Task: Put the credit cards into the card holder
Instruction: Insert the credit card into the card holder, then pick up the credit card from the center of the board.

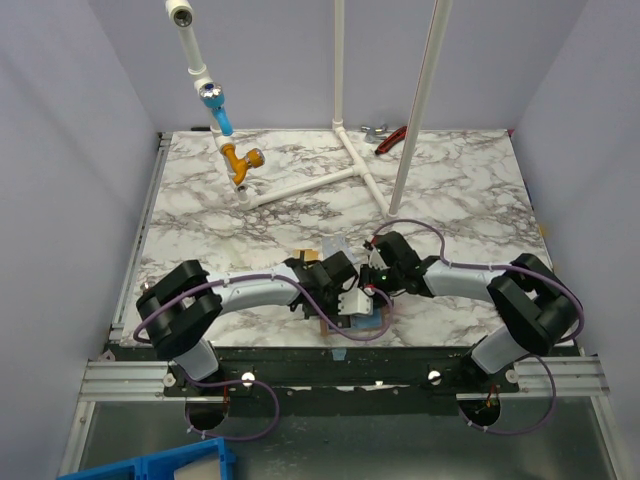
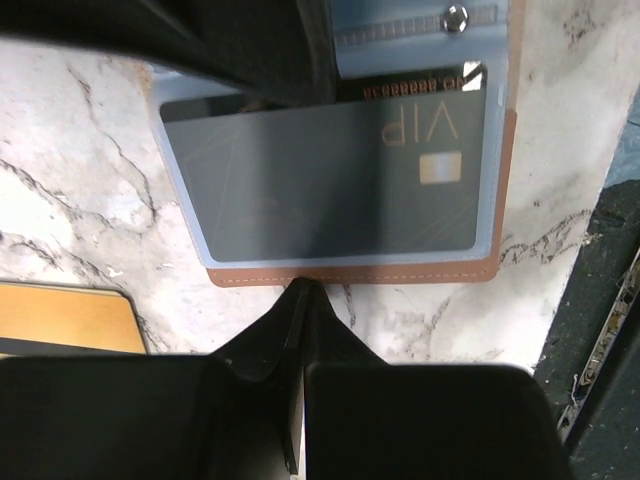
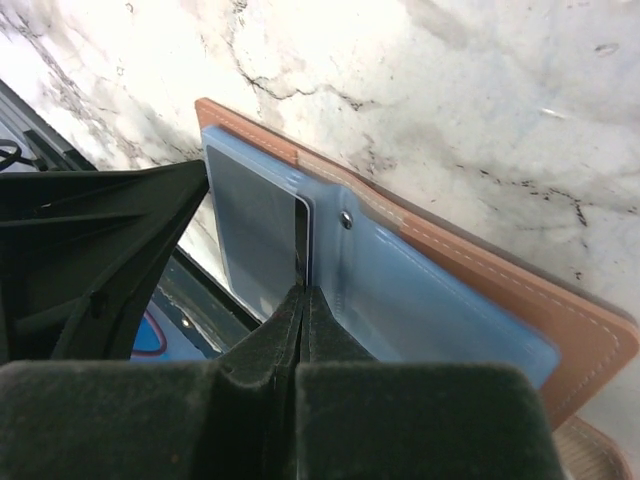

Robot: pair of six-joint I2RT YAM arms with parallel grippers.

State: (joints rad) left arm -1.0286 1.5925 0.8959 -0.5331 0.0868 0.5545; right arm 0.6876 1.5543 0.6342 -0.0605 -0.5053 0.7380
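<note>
Marble table (image 1: 200,200): both arms meet low over its near edge. The tan card holder (image 2: 400,272) lies open there, flat on the marble, its clear sleeves (image 3: 440,300) facing up. A grey VIP card (image 2: 340,180) sits inside one sleeve. A gold card (image 2: 60,318) lies on the table near the holder, apart from it. Left gripper (image 2: 300,292): clenched, empty, tips touching the holder's stitched edge. Right gripper (image 3: 303,300): clenched, tips against the sleeve's edge.
</note>
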